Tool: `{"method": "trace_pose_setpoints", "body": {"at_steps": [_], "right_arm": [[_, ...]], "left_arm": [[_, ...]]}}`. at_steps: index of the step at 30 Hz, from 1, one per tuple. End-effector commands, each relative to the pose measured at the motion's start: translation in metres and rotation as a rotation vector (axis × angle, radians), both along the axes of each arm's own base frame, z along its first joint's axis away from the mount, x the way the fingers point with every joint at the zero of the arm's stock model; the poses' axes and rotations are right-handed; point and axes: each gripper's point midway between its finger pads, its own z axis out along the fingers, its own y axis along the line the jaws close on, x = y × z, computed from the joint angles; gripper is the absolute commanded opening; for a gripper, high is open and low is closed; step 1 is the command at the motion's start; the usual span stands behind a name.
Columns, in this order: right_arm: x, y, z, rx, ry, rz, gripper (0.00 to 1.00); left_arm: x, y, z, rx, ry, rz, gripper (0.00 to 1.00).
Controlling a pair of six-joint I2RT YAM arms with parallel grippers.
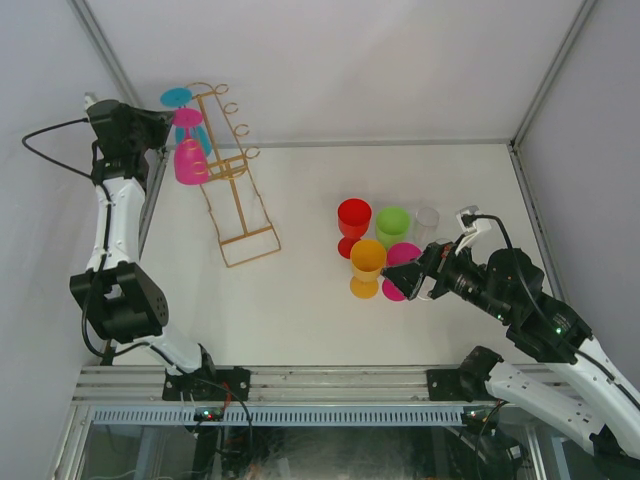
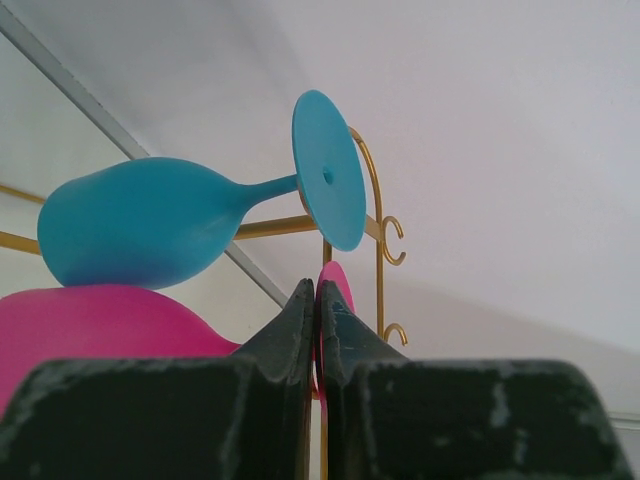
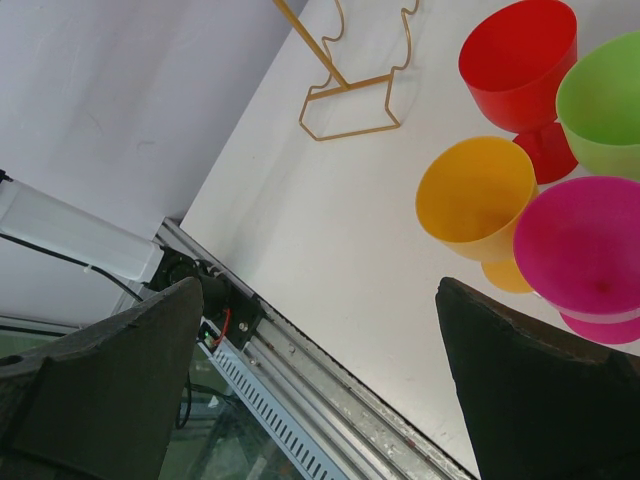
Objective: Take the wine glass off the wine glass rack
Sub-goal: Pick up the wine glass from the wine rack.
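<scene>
Up near the top of the wine glass rack [image 1: 238,200], on its left side, hangs the pink wine glass [image 1: 189,160]. A blue wine glass [image 2: 140,225] hangs on the rack just above it, and their bowls look like they touch. The left gripper [image 2: 317,300] is right beside the top of the rack. Its two fingers are pinched almost together with the thin pink foot of the glass between them, so it looks like it has hold of the pink glass. The right gripper [image 1: 420,278] is far off to the right of the rack, wide open, with nothing in it.

The pinch is on a thin edge, so I think the glass could slip out. If the pull goes the wrong way, the foot could catch on a hook and tip the rack over. The blue glass could get bumped and fall off too
</scene>
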Motion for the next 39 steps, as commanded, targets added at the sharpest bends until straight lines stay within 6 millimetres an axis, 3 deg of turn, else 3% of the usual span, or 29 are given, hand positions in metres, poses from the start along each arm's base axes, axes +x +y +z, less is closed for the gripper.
{"method": "trace_pose_setpoints", "body": {"at_steps": [1, 21, 33, 39], "right_arm": [[0.000, -0.001, 0.017, 0.039, -0.036, -0.008, 1.00], [0.002, 0.000, 0.015, 0.030, -0.024, -0.010, 1.00], [0.003, 0.000, 0.010, 0.016, -0.013, -0.010, 1.00], [0.002, 0.000, 0.011, 0.017, -0.012, -0.011, 1.00]], "left_arm": [[-0.005, -0.008, 0.034, 0.015, -0.062, -0.030, 0.05], [-0.015, -0.011, 0.061, -0.034, -0.122, -0.015, 0.00], [-0.024, -0.006, 0.061, 0.017, -0.108, 0.006, 0.03], [-0.026, -0.006, 0.064, 0.033, -0.116, 0.007, 0.00]]}}
